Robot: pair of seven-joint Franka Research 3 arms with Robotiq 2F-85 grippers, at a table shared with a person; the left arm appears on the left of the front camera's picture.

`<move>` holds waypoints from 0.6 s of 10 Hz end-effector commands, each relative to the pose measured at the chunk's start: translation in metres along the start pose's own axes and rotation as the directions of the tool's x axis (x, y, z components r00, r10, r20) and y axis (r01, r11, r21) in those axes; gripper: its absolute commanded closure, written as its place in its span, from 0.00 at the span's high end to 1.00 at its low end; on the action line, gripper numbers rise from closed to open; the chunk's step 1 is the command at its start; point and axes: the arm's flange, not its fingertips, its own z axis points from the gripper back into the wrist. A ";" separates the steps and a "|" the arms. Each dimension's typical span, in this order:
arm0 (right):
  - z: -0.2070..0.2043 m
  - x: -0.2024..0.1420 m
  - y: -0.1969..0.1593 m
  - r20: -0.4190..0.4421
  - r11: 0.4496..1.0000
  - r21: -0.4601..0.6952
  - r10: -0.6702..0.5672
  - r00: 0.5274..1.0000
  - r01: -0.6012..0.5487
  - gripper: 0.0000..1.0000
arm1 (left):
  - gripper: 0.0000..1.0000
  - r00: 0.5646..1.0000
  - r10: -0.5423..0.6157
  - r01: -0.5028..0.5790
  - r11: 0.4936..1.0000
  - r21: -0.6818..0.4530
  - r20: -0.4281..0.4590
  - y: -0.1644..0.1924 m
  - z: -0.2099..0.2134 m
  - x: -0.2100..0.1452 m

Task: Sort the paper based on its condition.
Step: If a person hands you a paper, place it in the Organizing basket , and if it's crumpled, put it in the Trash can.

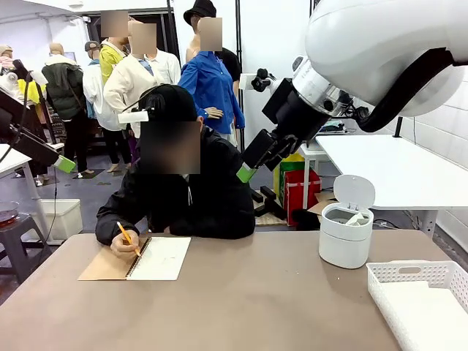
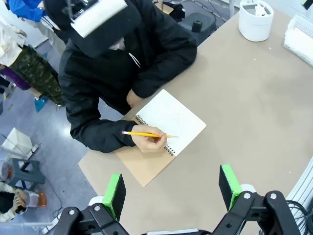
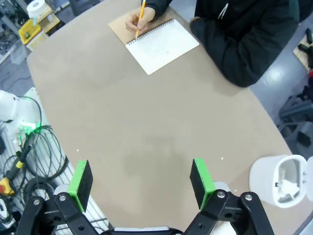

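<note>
Here, the left gripper (image 2: 172,188) and the right gripper (image 3: 141,177) hang above the bench (image 2: 244,98), fingers wide and empty. The paper (image 2: 173,117) is the open white page of a spiral notebook (image 2: 146,169) at the bench's far-left edge, where a person's hand (image 2: 149,143) holds a pencil (image 2: 144,133) on it.

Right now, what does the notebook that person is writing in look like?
The notebook lies open on the table, in front of the person. It has a spiral binding, a white page facing up and a brown cardboard cover folded out beside it. A hand rests on it, holding a yellow pencil to the page.
</note>
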 end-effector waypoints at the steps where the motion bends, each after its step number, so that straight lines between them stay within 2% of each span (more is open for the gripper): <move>1: 0.000 0.000 -0.001 0.001 1.000 0.002 -0.003 1.000 0.003 1.00 | 1.00 1.000 0.006 -0.006 1.000 -0.001 0.011 0.003 0.001 -0.001; 4: 0.002 -0.002 0.003 -0.023 1.000 -0.003 -0.016 1.000 0.016 1.00 | 1.00 0.999 0.008 -0.008 1.000 0.003 -0.033 0.000 -0.001 0.001; 6: 0.012 -0.002 0.008 -0.007 1.000 -0.022 -0.001 1.000 0.000 1.00 | 1.00 0.998 0.014 -0.015 1.000 -0.013 -0.057 0.001 0.003 0.001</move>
